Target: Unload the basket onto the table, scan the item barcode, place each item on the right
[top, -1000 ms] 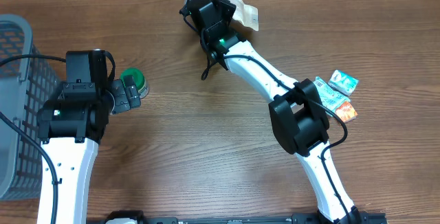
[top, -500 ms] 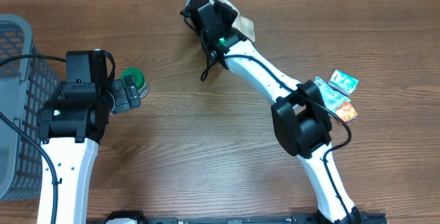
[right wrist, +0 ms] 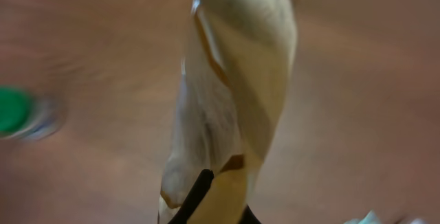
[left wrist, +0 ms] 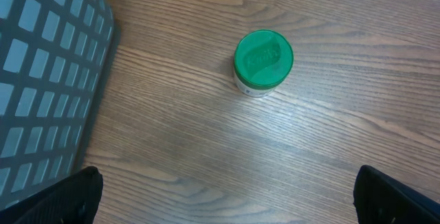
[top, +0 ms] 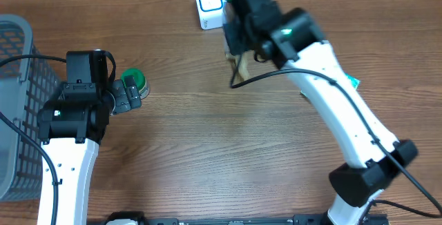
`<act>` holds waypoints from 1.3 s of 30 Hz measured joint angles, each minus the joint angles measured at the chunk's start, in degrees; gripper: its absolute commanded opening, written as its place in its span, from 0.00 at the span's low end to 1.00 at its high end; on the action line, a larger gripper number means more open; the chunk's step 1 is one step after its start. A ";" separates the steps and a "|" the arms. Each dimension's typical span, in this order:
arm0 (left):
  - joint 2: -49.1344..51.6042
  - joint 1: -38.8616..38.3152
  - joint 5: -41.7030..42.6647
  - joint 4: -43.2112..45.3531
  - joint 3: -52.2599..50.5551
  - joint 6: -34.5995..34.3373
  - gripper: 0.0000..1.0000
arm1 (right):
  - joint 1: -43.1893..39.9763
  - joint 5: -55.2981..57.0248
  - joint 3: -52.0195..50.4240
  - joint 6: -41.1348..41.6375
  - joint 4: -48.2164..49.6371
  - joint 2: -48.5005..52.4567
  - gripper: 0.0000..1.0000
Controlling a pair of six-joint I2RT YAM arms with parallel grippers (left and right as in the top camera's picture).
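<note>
Your right gripper [right wrist: 220,209] is clamped on the packet [right wrist: 237,80]. In the right wrist view the dark fingertips [right wrist: 196,195] pinch its lower end at the bottom of the frame, and the cream-and-tan wrapper runs from there to the top edge, blurred. Overhead, only a tan scrap of that packet shows under the wrist, in the upper middle of the frame. It is held off the wooden table [top: 207,149], lower right of the white scanner [top: 207,4].

The scanner stands at the top edge, left of the right arm's wrist, and its blue-lit outline faces the camera. From these views you cannot tell which face of the packet carries the barcode, and no printing can be read.

Your left gripper [left wrist: 230,195] has its jaws spread wide with nothing between them. Their dark tips sit in the two bottom corners of the left wrist view, with bare wood between. Above them in that view, right of centre, stands the green-lidded jar [left wrist: 263,62], upright and apart from both fingers. Overhead, the jar sits just to the upper right of the left gripper, in the left half of the frame.

The grey basket [left wrist: 41,80] fills the left side of the left wrist view, its mesh wall near the jar but not touching it. Overhead it lies along the far left edge, beside the left arm.

A sliver of a teal packet [top: 354,82] shows just right of the right arm, at mid-height on the right — the arm hides the rest of it.
</note>
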 measured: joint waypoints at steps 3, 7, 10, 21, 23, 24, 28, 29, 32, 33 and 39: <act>0.00 0.00 0.00 0.02 0.00 -0.02 1.00 | -4.00 -9.51 0.00 3.89 -5.57 -0.72 0.04; 0.00 0.00 0.00 0.02 0.00 -0.02 1.00 | -11.41 -23.06 -0.07 2.97 -11.69 -0.50 0.04; 0.00 0.00 0.00 0.02 0.00 -0.02 1.00 | -17.62 -30.12 -0.11 1.42 -14.32 -0.50 0.04; 0.00 0.00 0.00 0.04 0.00 -0.02 1.00 | -37.16 -34.10 -10.80 0.04 -13.62 -0.50 0.04; 0.00 0.00 -0.02 0.04 0.00 -0.02 1.00 | -39.65 -33.90 -14.58 0.07 -12.04 -0.50 0.04; 0.00 0.00 0.00 0.02 0.00 -0.02 0.99 | -40.98 -33.73 -17.05 0.04 -10.75 -0.50 0.04; 0.00 0.00 0.00 0.04 0.00 -0.02 1.00 | -45.07 -33.57 -24.15 -0.20 -6.36 -0.50 0.04; 0.00 0.00 0.00 0.02 0.00 -0.02 1.00 | -46.07 -33.53 -25.57 -0.33 -5.77 -0.50 0.04; 0.00 0.00 0.00 0.02 0.00 0.00 1.00 | -48.63 -33.48 -28.26 -0.70 -4.07 -0.50 0.11; 0.00 0.00 0.00 0.02 0.00 -0.02 1.00 | -49.55 -33.29 -28.96 -0.90 -3.80 -0.50 0.22; 0.00 0.00 0.00 0.02 0.00 0.00 1.00 | -51.32 -30.18 -30.34 -1.75 -7.30 -0.50 0.37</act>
